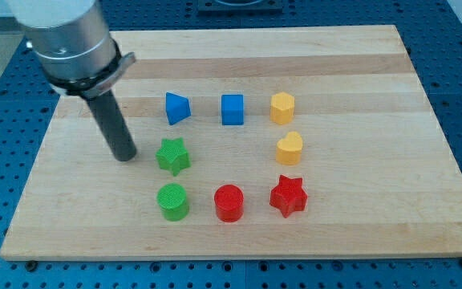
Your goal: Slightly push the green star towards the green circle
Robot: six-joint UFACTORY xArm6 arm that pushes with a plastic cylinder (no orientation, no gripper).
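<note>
Green star (173, 156) sits just to the view's right of my tip (124, 158), close but apart; the green circle (172, 201) lies below the star, toward the view's bottom. My tip is a plain rod with no fingers, resting on the wooden worktop (359, 233). No writing is legible.

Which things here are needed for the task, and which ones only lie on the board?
Needed: green star; green circle; my tip, at the star's left, apart from it.

Only lying there: blue wedge; blue cube; two yellow blocks; red circle; red star.
</note>
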